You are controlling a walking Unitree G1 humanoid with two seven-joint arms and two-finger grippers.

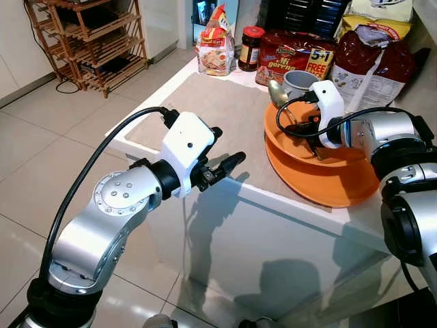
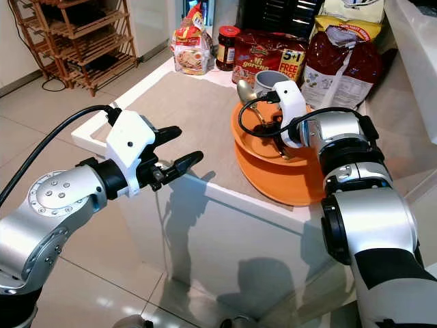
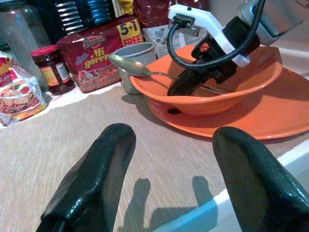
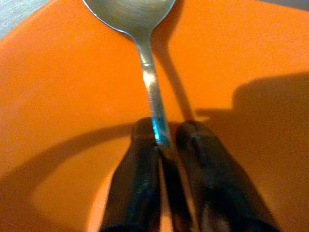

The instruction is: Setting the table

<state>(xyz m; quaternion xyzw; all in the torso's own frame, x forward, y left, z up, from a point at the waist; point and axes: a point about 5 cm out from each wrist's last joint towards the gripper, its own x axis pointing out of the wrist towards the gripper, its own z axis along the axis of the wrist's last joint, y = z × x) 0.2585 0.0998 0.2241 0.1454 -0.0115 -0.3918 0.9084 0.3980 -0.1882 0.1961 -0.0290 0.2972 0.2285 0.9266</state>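
An orange bowl (image 1: 298, 145) sits on a larger orange plate (image 1: 328, 184) at the right of the white table, on a beige mat (image 1: 225, 113). A metal spoon (image 4: 145, 53) lies with its handle inside the bowl and its head (image 1: 276, 91) sticking over the far rim. My right gripper (image 4: 161, 140) reaches into the bowl and is shut on the spoon's handle. Left of the plate, my left gripper (image 1: 229, 158) hovers open at the table's near edge, holding nothing. A grey cup (image 1: 300, 82) stands just behind the bowl.
Food packets (image 1: 293, 55), a jar with a red lid (image 1: 251, 48) and snack bags (image 1: 372, 58) line the table's far edge. A wooden rack (image 1: 95, 41) stands on the tiled floor at the far left. The table's near edge (image 1: 225, 188) runs just under my left gripper.
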